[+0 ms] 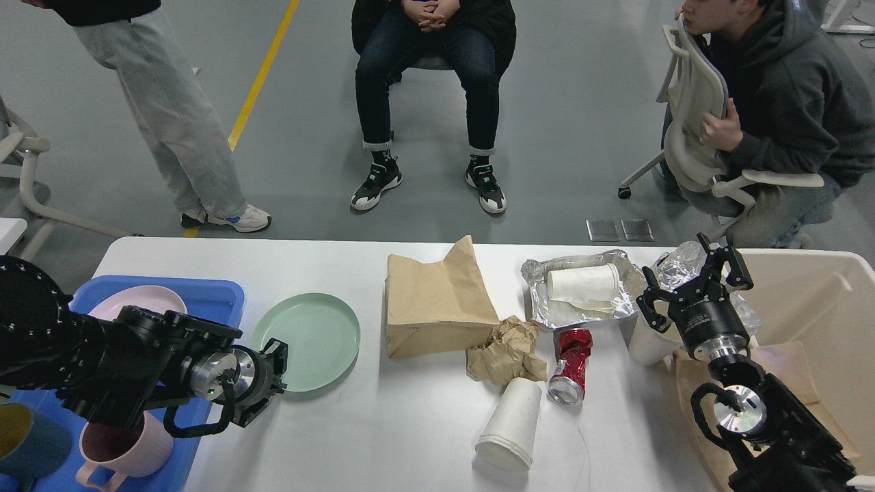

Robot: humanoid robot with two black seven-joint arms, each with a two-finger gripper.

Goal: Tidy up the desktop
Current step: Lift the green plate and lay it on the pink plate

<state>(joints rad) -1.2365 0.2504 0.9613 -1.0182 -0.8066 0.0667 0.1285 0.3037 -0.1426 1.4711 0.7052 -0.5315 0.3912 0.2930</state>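
This looks like a robotics lab or test hall rather than a home. The grey floor (581, 102) carries a yellow safety line (263, 72) and two metal floor plates (620, 229), and three people (431, 89) in street clothes wait by a white table (383, 437) set out with litter.
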